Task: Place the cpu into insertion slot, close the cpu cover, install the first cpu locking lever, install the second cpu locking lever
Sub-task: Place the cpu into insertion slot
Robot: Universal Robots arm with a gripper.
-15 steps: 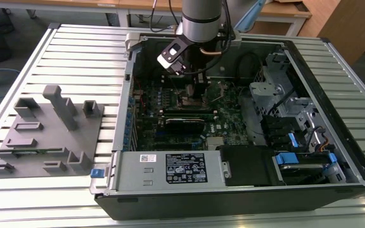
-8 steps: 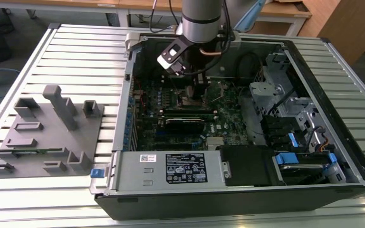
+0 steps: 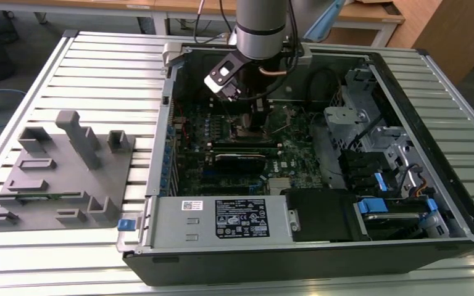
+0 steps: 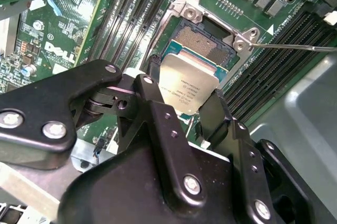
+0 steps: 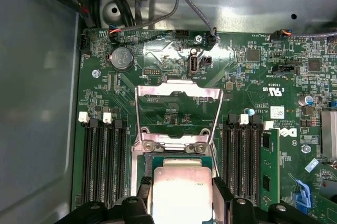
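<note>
The cpu is gripped between the part-open fingers of the gripper, held partly over the open socket on the motherboard. The cpu cover is seen raised open.

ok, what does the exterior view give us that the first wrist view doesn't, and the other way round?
Exterior view: the whole computer case on the slatted table, the grey fixture tray on the exterior view's left, and the arm over the open case. First wrist view: the cpu clamped in the gripper, the cpu cover standing open, a coin cell, and memory slots on both sides of the socket. Shared: the green motherboard.
</note>
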